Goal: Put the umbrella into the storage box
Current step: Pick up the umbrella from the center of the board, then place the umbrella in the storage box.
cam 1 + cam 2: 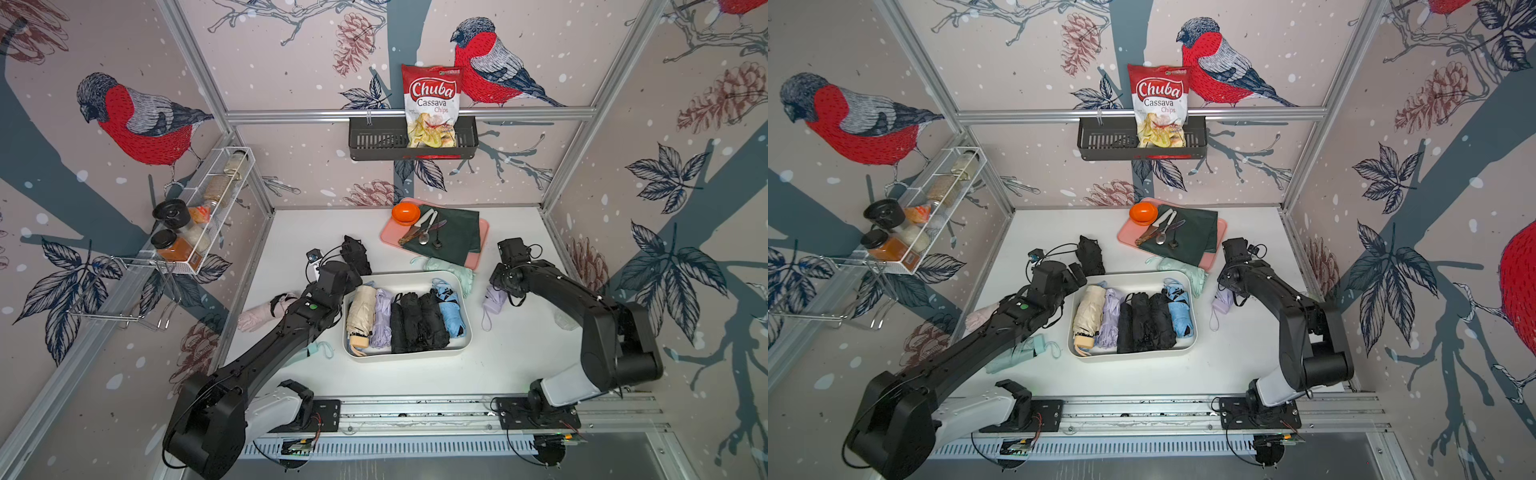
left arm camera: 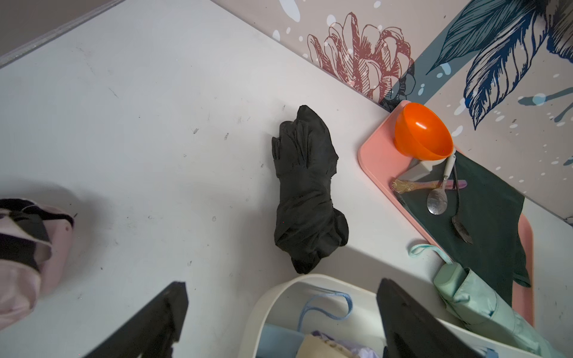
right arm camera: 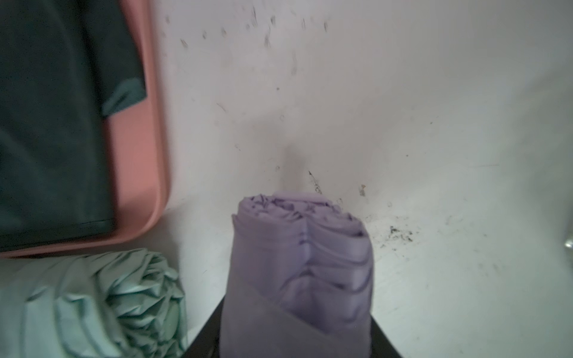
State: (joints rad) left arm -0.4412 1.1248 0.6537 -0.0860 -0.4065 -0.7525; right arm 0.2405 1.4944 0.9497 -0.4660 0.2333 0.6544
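Observation:
The cream-white storage box (image 1: 415, 354) sits mid-table in both top views and holds several folded umbrellas: beige, lilac, black and blue. Right of the box, a lilac umbrella (image 1: 494, 300) lies on the table. My right gripper (image 1: 499, 289) is shut on it, and in the right wrist view the black fingers press both sides of the lilac umbrella (image 3: 304, 257). My left gripper (image 2: 282, 288) hangs open and empty over the box's far left corner (image 2: 266, 307). A black umbrella (image 2: 307, 192) lies just beyond that corner.
A mint umbrella (image 1: 451, 268) lies between the box and the pink tray (image 1: 388, 235), which carries an orange bowl (image 1: 405, 213), cutlery and a green cloth. A pale pink umbrella (image 1: 262, 313) and another mint one (image 1: 1017, 353) lie by the left arm. A black basket (image 1: 374, 143) and a wire rack (image 1: 199, 216) hang on the walls.

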